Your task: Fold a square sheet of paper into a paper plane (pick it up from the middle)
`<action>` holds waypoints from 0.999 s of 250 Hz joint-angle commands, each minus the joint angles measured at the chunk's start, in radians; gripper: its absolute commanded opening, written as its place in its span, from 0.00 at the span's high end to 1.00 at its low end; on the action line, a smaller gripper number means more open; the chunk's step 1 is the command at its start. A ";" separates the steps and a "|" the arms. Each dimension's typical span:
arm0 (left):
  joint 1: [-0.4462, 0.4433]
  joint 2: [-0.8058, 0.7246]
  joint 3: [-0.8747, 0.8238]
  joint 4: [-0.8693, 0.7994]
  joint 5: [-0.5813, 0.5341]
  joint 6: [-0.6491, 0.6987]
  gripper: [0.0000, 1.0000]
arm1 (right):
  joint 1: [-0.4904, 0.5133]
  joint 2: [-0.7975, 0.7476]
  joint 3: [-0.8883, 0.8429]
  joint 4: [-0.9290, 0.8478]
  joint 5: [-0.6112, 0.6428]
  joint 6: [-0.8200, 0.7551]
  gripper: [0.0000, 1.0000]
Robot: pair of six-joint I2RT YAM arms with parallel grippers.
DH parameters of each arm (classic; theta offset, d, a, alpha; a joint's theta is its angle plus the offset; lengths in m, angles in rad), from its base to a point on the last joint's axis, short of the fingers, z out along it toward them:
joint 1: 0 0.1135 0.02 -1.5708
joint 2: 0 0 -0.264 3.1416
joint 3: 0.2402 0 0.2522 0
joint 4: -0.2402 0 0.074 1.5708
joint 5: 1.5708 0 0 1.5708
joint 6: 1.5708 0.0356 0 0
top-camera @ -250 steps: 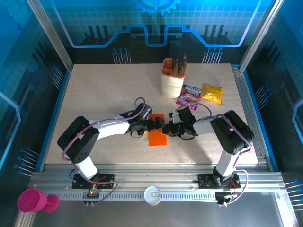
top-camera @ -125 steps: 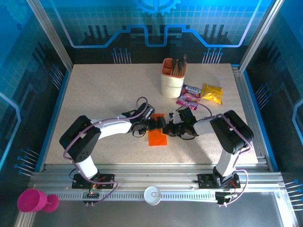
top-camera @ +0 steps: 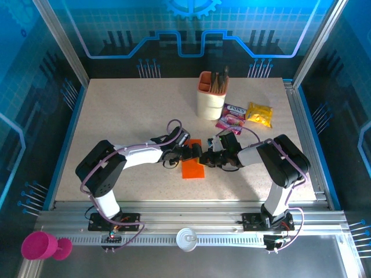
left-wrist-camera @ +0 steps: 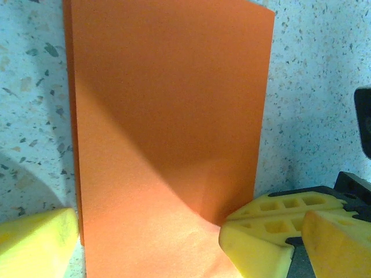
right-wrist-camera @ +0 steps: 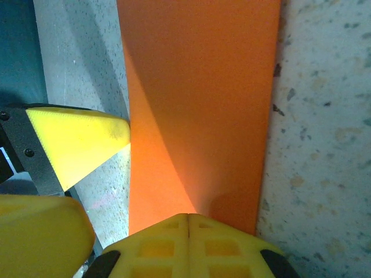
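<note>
Top external: left end effector (top-camera: pixel 195 152) low

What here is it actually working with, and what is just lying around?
Part of the job:
orange paper, folded to a rectangle
left tool, open over the paper
right tool, shut at the paper's edge

Just lying about:
pen cup
pink snack packet
yellow snack packet

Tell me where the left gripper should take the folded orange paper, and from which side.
Probably the middle part beneath it, from above: the folded orange paper lies flat as a narrow rectangle, and the open left gripper spans both long edges there.
</note>
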 commanded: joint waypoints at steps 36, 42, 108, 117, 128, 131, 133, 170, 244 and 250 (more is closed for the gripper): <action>-0.011 0.031 0.019 0.034 0.034 -0.009 0.00 | -0.009 0.072 -0.046 -0.082 0.061 0.000 1.00; -0.011 0.030 0.017 0.050 0.048 -0.008 0.00 | -0.009 0.074 -0.045 -0.082 0.058 -0.001 1.00; -0.011 -0.003 -0.019 0.180 0.133 -0.002 0.00 | -0.015 0.075 -0.047 -0.056 0.054 -0.004 1.00; -0.010 -0.007 -0.022 0.194 0.140 -0.007 0.00 | -0.017 0.075 -0.049 -0.057 0.053 -0.004 1.00; -0.010 -0.010 -0.028 0.209 0.146 -0.009 0.00 | -0.018 0.077 -0.050 -0.056 0.053 -0.004 1.00; -0.010 -0.012 -0.030 0.213 0.149 -0.010 0.00 | -0.019 0.077 -0.050 -0.056 0.052 -0.004 1.00; -0.011 -0.013 -0.031 0.214 0.149 -0.012 0.00 | -0.019 0.077 -0.051 -0.056 0.053 -0.005 1.00; -0.011 -0.024 -0.047 0.218 0.141 -0.003 0.00 | -0.023 0.078 -0.052 -0.053 0.051 -0.005 1.00; 0.020 -0.042 -0.097 0.193 0.117 0.068 0.03 | -0.033 0.083 -0.051 -0.059 0.047 -0.014 1.00; 0.025 -0.044 -0.103 0.194 0.116 0.075 0.05 | -0.035 0.083 -0.051 -0.060 0.047 -0.014 1.00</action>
